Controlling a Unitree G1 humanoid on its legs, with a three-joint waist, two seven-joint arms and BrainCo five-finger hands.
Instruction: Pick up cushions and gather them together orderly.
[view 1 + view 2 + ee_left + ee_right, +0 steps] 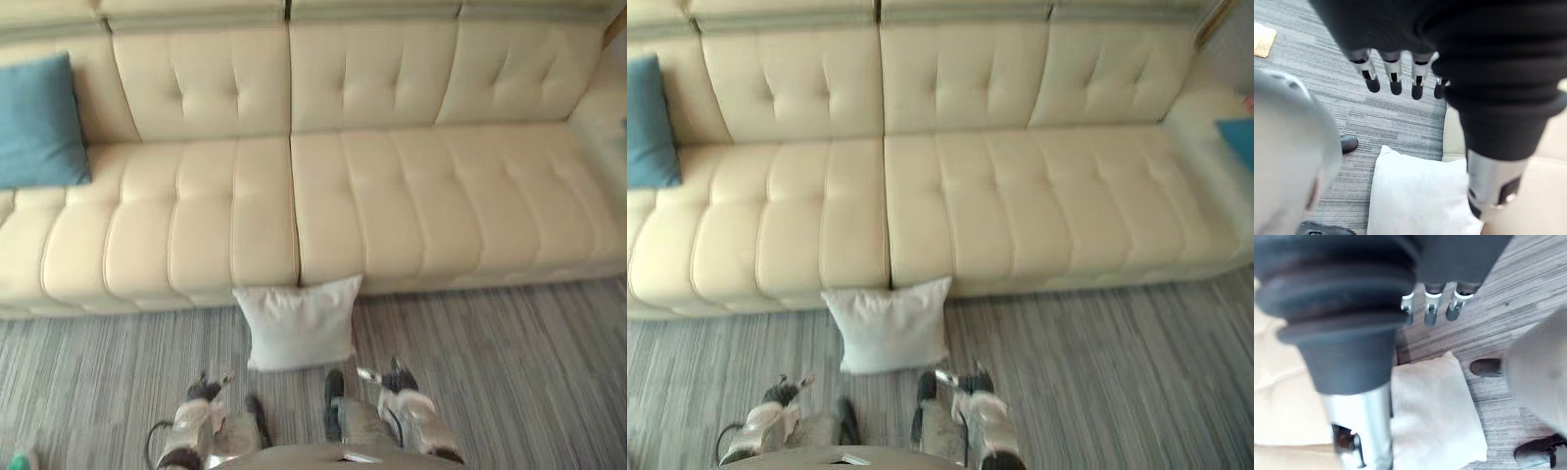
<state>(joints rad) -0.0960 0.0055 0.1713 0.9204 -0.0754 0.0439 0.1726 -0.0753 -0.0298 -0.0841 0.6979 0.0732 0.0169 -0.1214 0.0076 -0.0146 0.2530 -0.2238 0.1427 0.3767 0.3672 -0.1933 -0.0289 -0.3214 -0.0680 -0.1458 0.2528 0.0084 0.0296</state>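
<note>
A white cushion [299,321] stands on the grey carpet, leaning against the front of the cream sofa [392,206]. A blue cushion [37,122] rests on the sofa's seat at the far left, against the backrest. A second blue cushion [1239,137] peeks in at the sofa's right end. My left hand [204,394] and right hand [397,380] hang low, just short of the white cushion and on either side of it. The left hand's fingers [1393,81] are straight and hold nothing, above the carpet. The right hand's fingers [1430,308] are straight too, over the carpet as well.
The long sofa spans the whole width, its seat bare between the blue cushions. Striped grey carpet [509,362] lies in front. A tan flat scrap [1263,40] lies on the carpet off to one side. A small green object [18,460] sits at the lower left.
</note>
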